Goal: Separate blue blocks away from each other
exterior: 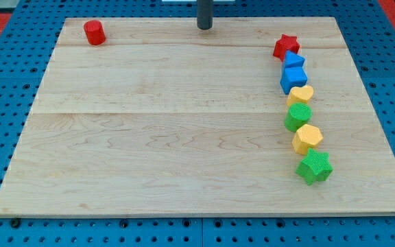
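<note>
Camera view gives me eight blocks in all: two red, two blue, two yellow, two green. The red cylinder sits alone near the table's top-left corner. The other seven form a line down the view's right side: the red star at the top, then the upper blue block, the lower blue cube, a yellow heart-like block, a green rounded block, a yellow hexagon and a green star at the bottom.

The table is a pale wooden board made of joined planks. It lies on a blue pegboard dotted with holes, with a red patch showing at the top corners of the view.

The two blue blocks touch each other, one directly above the other in the view; the upper one also touches the red star, and the lower one touches the yellow heart-like block beneath it.

My tip stands near the top edge of the table, about midway across, well apart from both blue blocks, which lie to its right and lower in the view. I have no hand on this arm, only a rod, so it grasps nothing and touches no block.
</note>
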